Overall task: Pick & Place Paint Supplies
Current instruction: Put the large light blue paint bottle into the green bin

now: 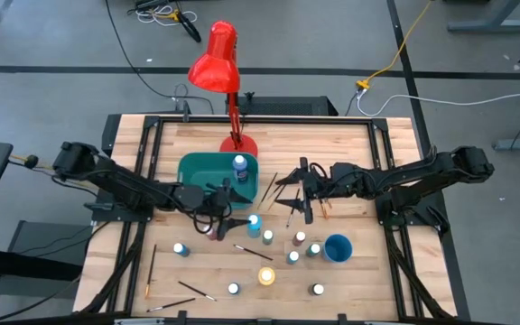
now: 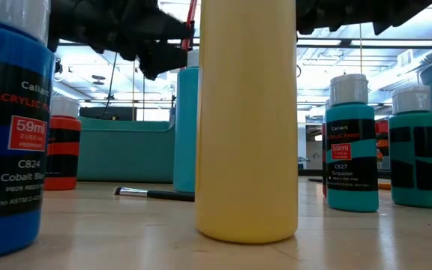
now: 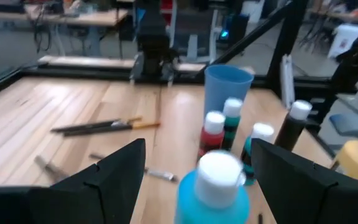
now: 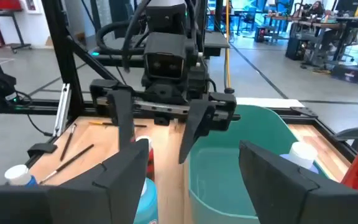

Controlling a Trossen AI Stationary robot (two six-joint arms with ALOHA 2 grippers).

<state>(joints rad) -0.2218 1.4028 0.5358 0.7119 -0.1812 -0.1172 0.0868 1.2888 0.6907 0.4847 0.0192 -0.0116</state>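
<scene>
The paint bottles are standing scattered over the front half of the table [image 1: 350, 135], and one blue bottle [image 1: 239, 164] is standing inside the teal bin [image 1: 197, 167]. In the low view a cobalt bottle [image 2: 10, 142] is showing "ACRYLIC", "59ml", "C824" and "Cobalt", and a turquoise bottle [image 2: 349, 150] is showing "59ml" and "C827"; its smaller print is too fine to read. A plain yellow bottle [image 2: 247, 120] is filling the middle of that view with no label showing. Brushes [image 1: 197, 291] are lying flat near the front edge, with more beside the bin's right end.

The left gripper [image 1: 227, 209] is hovering with its jaws spread on either side of a light-blue bottle [image 3: 213, 186], not touching it. The right gripper [image 1: 294, 191] is hanging just right of the bin, jaws spread and holding nothing. A blue cup [image 1: 338, 246] is sitting among the bottles, and a red lamp [image 1: 217, 63] is standing behind the bin.
</scene>
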